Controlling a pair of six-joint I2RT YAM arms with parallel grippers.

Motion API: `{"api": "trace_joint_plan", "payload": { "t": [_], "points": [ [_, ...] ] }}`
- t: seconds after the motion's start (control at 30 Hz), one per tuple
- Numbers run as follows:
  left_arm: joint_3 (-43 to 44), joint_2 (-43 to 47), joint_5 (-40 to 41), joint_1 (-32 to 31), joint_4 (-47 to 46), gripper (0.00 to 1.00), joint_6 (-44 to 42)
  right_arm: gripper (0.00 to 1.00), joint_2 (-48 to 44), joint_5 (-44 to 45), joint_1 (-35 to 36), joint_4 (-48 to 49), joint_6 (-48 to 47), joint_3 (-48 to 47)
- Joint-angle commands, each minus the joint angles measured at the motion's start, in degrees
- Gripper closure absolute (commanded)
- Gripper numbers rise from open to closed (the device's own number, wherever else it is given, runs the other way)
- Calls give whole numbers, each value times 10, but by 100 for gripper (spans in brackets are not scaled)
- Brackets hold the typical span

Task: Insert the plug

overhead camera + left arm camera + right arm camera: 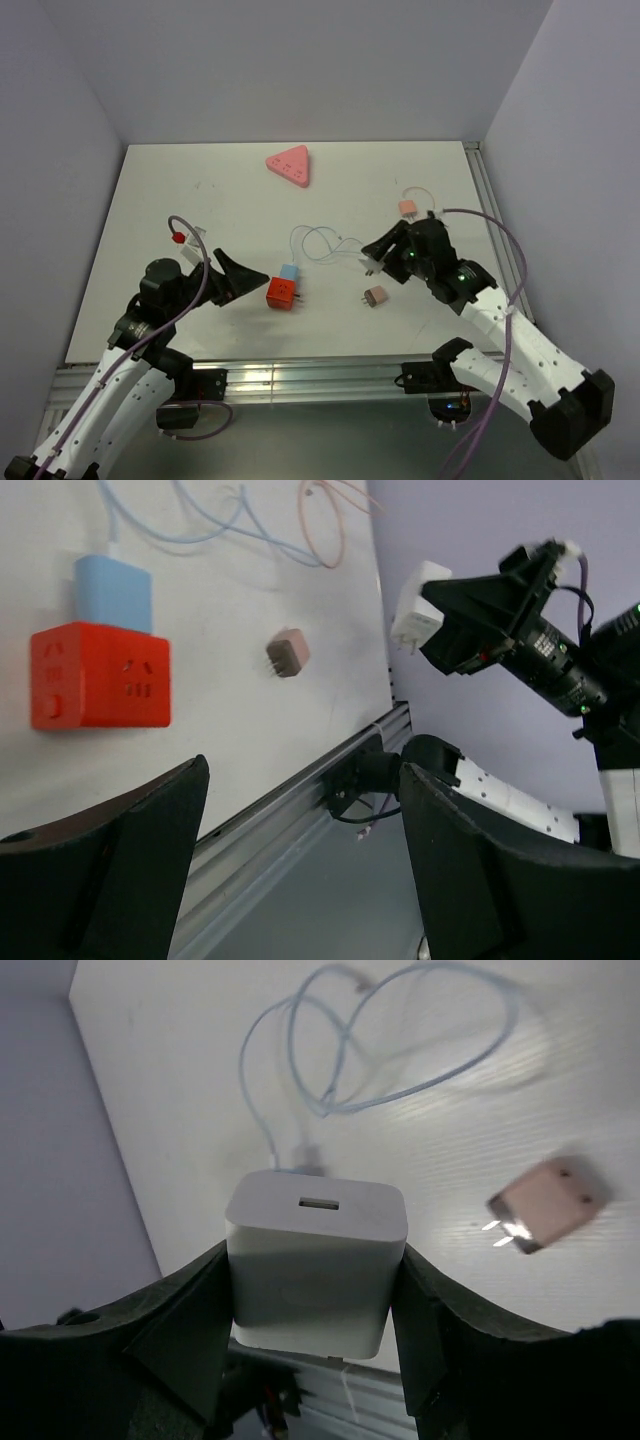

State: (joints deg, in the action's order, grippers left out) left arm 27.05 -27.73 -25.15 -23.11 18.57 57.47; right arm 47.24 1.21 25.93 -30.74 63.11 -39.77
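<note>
Clamping white charger (316,1250), right gripper (314,1295) covers its sides

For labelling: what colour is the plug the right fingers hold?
White plug; clearest in right wrist view.

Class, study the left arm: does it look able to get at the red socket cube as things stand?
Probably yes. The open left gripper is well above and to the side of the red socket cube, with nothing between them; the blue plug adjoins the cube's far side, out of the way.
</note>
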Motion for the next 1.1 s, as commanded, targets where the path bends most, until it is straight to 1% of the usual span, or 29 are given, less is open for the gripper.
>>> {"api": "trace_joint_plan", "payload": {
  "t": [0.0,0.07,0.1,0.13,0.2,0.23,0.27,0.3,0.33,0.37,0.4,0.5,0.57,0.63,0.7,0.77,0.8,0.87,0.9,0.97,1.0,1.03,1.07],
  "points": [
    [13,-6,-57,-2,-108,17,-18,100,49,-56,80,52,1,-61],
    [27,-13,-34,-4,-101,13,-29,100,75,-33,125,65,45,-85],
    [37,-15,-30,-6,-102,11,-40,100,84,-18,173,67,60,-94],
    [41,-17,-26,-11,-104,10,-46,100,104,18,197,68,80,-118],
    [43,-13,-8,-20,-118,9,-50,100,128,49,235,61,101,-144],
    [41,-10,-1,-31,-126,9,-49,100,149,62,266,55,126,-165],
    [36,-3,4,-36,-135,9,-48,100,158,92,279,55,139,-174],
    [27,-1,15,-42,-156,9,-43,100,166,107,292,55,153,-181],
    [23,0,21,-55,-161,9,-40,100,180,120,316,56,180,-193],
    [20,2,29,-62,-165,9,-39,100,188,137,325,58,189,-198],
    [17,1,46,-69,-168,9,-37,100,197,142,334,66,195,-203],
    [15,-11,56,-98,-170,9,-33,100,228,154,359,67,200,-237],
    [20,-29,60,-109,-158,11,-25,100,244,162,366,49,194,-248],
    [17,-42,46,-109,-157,12,-11,100,233,200,364,19,191,-243],
    [13,-58,39,-110,-156,13,-1,100,210,239,349,11,174,-208],
    [12,-65,34,-110,-147,13,1,100,173,241,324,-8,163,-182],
    [7,-65,33,-111,-147,13,2,100,145,227,283,-25,163,-148],
    [3,-58,39,-112,-146,13,6,100,114,211,236,-23,142,-109],
    [-1,-56,41,-111,-144,13,8,100,87,207,192,-35,138,-74],
    [1,-51,41,-113,-142,13,9,100,61,215,154,-50,134,-39],
    [4,-52,41,-112,-140,13,9,100,51,217,136,-56,132,-5],
    [5,-52,41,-113,-138,13,9,100,33,212,102,-53,117,12],
    [5,-54,40,-112,-136,13,9,100,29,207,85,-49,106,27]
  ]
}}
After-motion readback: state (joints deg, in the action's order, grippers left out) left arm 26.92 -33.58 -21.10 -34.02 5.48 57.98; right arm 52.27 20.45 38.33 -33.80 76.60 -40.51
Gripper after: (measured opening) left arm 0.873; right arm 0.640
